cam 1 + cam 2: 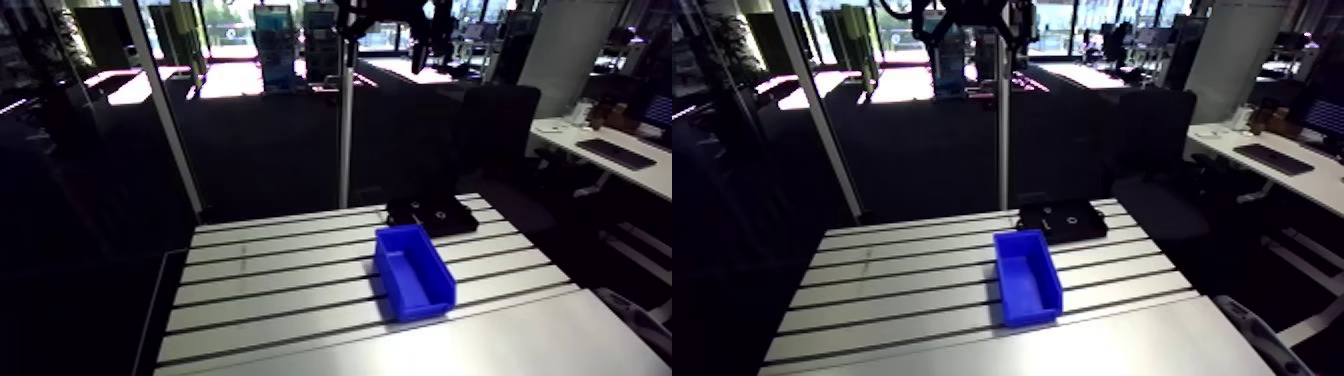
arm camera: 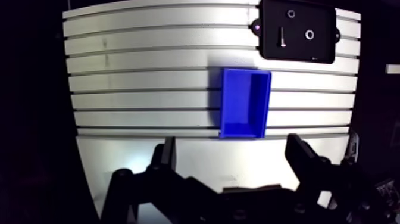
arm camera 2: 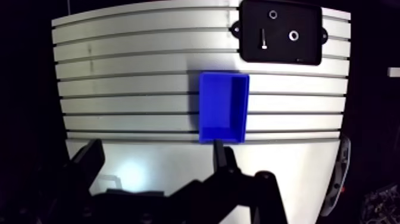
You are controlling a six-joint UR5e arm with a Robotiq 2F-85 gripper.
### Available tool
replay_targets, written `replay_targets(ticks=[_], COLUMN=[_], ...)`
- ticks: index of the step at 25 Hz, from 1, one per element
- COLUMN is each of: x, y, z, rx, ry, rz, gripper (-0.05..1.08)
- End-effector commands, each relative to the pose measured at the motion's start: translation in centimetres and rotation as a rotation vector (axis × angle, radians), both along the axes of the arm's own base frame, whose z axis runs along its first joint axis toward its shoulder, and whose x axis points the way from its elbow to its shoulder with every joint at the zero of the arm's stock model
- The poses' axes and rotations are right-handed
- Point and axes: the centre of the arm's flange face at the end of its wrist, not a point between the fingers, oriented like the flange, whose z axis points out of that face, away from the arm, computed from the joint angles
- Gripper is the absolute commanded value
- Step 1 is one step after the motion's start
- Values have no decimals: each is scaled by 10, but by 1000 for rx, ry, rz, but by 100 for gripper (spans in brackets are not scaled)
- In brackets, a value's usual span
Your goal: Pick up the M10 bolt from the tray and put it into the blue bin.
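Note:
In the wrist view the M10 bolt (image 2: pixel 281 37) lies as a short silver pin in the black tray (image 2: pixel 324 50) at the table's far side. Two small ring-shaped parts (image 2: pixel 309 34) lie beside it. The blue bin (image 2: pixel 244 102) stands open-topped in the middle of the table, between the tray and my gripper (image 2: pixel 233 149). My gripper is high above the table's near part, open, with nothing between its fingers (image 2: pixel 165 156). The arm view shows the blue bin (image 1: pixel 413 270) just in front of the black tray (image 1: pixel 432 214).
The slotted aluminium table (image 1: pixel 270 290) ends in a smooth plate (image 2: pixel 143 164) under the gripper. A thin upright metal post (image 1: pixel 346 130) rises behind the table's far edge, left of the tray.

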Motion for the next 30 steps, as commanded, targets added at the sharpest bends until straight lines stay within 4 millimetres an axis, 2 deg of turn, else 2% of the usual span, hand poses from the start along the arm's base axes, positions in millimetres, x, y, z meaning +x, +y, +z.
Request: replay_targets(ticks=[1, 13, 18, 23, 30], x=[-22, -52, -70, -88, -103], y=[16, 86, 102, 118, 125], z=[-20, -60, -89, -128, -164], rx=[11, 26, 26, 19, 17], ry=[8, 3, -3, -22, -36], rz=[-3, -5, -6, -15, -18], gripper=[1, 1, 1, 1, 1])
